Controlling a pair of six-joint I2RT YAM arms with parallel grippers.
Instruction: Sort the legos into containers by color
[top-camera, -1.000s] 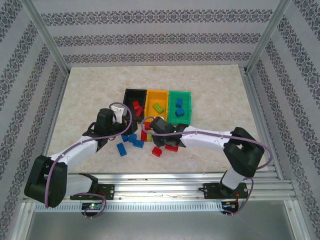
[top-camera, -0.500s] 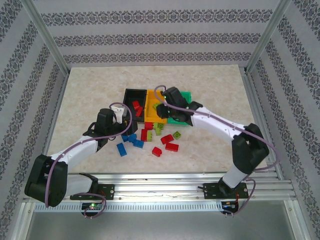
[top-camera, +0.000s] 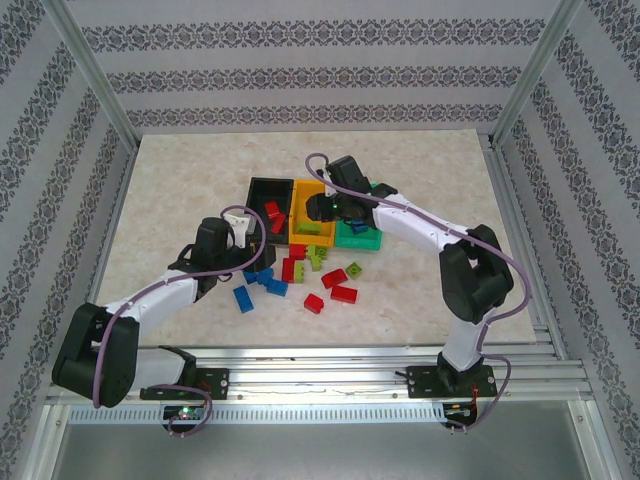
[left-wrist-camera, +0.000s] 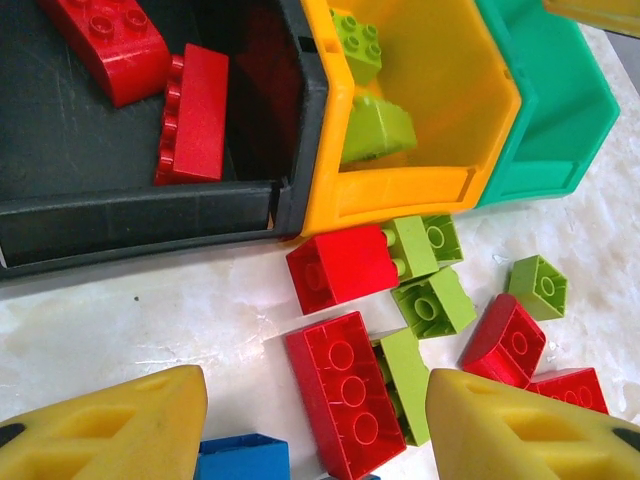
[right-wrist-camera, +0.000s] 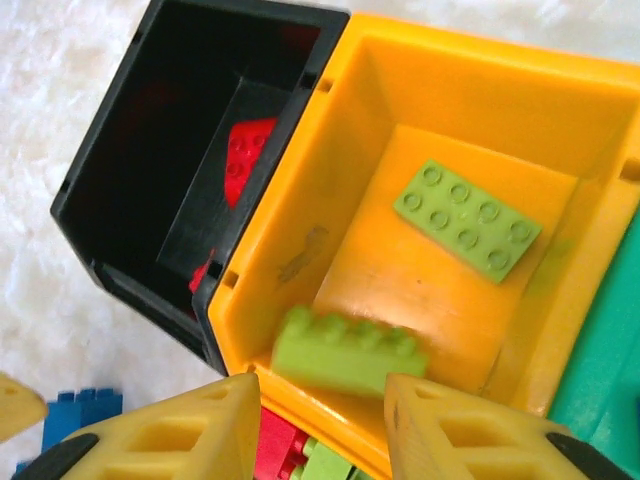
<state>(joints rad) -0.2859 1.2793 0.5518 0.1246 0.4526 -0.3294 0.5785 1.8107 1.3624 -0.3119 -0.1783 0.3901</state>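
Observation:
My right gripper (right-wrist-camera: 322, 400) (top-camera: 316, 212) hangs open over the orange-yellow bin (right-wrist-camera: 280, 240) (top-camera: 297, 237). A blurred lime brick (right-wrist-camera: 345, 350) sits just beyond its fingertips, inside the bin's near wall and free of them. A flat lime plate (right-wrist-camera: 467, 220) lies on the bin floor. My left gripper (left-wrist-camera: 315, 385) (top-camera: 258, 262) is open low over the table, with a long red brick (left-wrist-camera: 350, 390) between its fingers, untouched. The black bin (left-wrist-camera: 120, 220) (top-camera: 266, 188) holds red bricks (left-wrist-camera: 195, 110). The green bin (top-camera: 362, 239) stands at the right of the row.
Loose legos lie in front of the bins: red (top-camera: 343, 294), lime (top-camera: 354, 271) and blue (top-camera: 243, 298) ones. Close to the long red brick lie more red (left-wrist-camera: 340, 265) and lime (left-wrist-camera: 435, 305) bricks and a blue one (left-wrist-camera: 240, 460).
My right arm swung from the brick pile up over the orange-yellow bin with a lime brick. Its jaws have parted and the brick has left them. The left arm stayed put.

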